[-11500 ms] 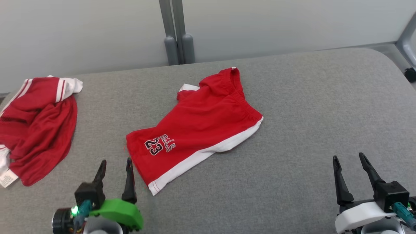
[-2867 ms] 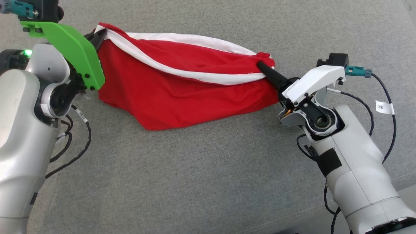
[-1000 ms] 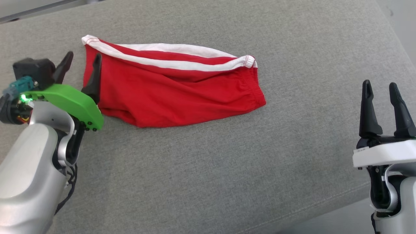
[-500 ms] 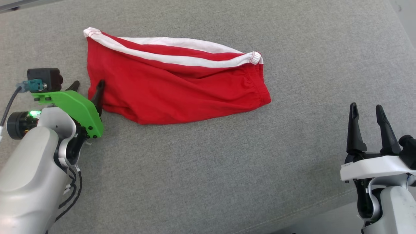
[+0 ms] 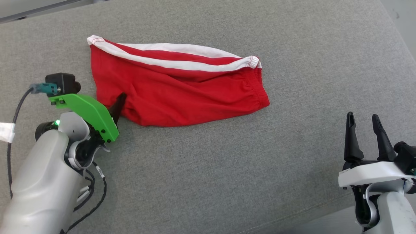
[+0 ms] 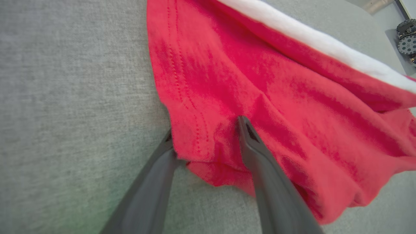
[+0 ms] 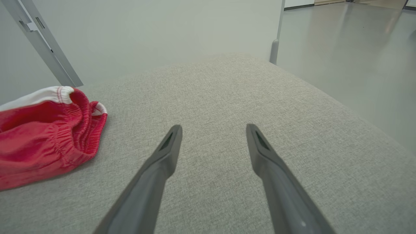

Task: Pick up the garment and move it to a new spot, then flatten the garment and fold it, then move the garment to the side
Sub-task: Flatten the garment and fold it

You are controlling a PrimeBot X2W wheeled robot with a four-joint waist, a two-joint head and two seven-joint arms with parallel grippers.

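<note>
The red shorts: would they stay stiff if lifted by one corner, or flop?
Probably flop: the red shorts lie creased and rumpled, so the free end would likely sag. They look thin and light, judging by the gathered waistband. Pushed across the grey cushion, they'd probably bunch rather than slide.

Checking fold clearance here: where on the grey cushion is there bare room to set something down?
Free: the wide strip of grey fabric cushion between the red shorts with white stripe and the near edge, and the patch from their waistband to the open right tool. Crowded: the shorts' left hem, straddled by the left tool.
</note>
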